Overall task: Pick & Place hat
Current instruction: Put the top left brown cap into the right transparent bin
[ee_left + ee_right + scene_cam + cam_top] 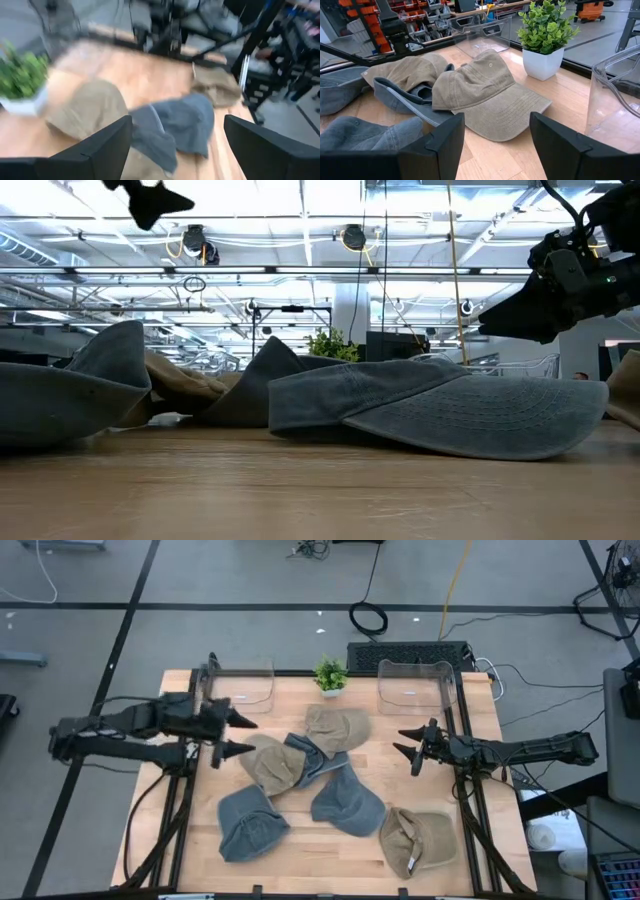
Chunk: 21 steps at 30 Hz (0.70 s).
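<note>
Several caps lie brim-down in a loose heap on the wooden table. A tan cap sits at the far middle, and another tan cap lies to its left. A blue cap is wedged between them, partly overlapped. Two more blue caps and a third tan cap lie nearer. My left gripper hovers open, left of the heap and above the table. My right gripper hovers open to the right of the far tan cap, pointing at it.
Two clear plastic bins stand at the table's far edge, with a small potted plant between them. Bare wood shows along the left side and near the right bin. Dark frame rails run down both table sides.
</note>
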### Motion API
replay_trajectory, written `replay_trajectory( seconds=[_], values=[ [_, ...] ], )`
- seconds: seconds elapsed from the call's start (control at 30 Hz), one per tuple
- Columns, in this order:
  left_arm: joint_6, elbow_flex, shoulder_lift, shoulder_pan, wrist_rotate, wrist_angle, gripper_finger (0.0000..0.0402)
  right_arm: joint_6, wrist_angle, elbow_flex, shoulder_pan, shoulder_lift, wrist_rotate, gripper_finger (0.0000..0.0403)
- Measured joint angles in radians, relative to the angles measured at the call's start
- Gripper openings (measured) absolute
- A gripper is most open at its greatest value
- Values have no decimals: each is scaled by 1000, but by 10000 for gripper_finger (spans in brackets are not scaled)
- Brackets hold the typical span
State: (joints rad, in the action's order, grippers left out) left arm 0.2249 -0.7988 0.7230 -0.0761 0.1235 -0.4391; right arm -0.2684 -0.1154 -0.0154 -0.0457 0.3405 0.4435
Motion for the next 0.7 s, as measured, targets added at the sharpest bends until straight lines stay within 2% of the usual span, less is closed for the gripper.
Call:
replay_trajectory(
  seconds=[0.23,0.4,0.57,0.7],
  values=[
    [159,-148,235,86,-12,-23,319,0,0,0,0,0,0,212],
    [237,-266,358,132,-7,-119,303,0,0,0,0,0,0,212],
    [315,-390,447,173,101,-214,289,0,0,0,0,0,0,212],
    [330,-453,485,206,165,-174,280,0,0,0,0,0,0,212]
  ],
)
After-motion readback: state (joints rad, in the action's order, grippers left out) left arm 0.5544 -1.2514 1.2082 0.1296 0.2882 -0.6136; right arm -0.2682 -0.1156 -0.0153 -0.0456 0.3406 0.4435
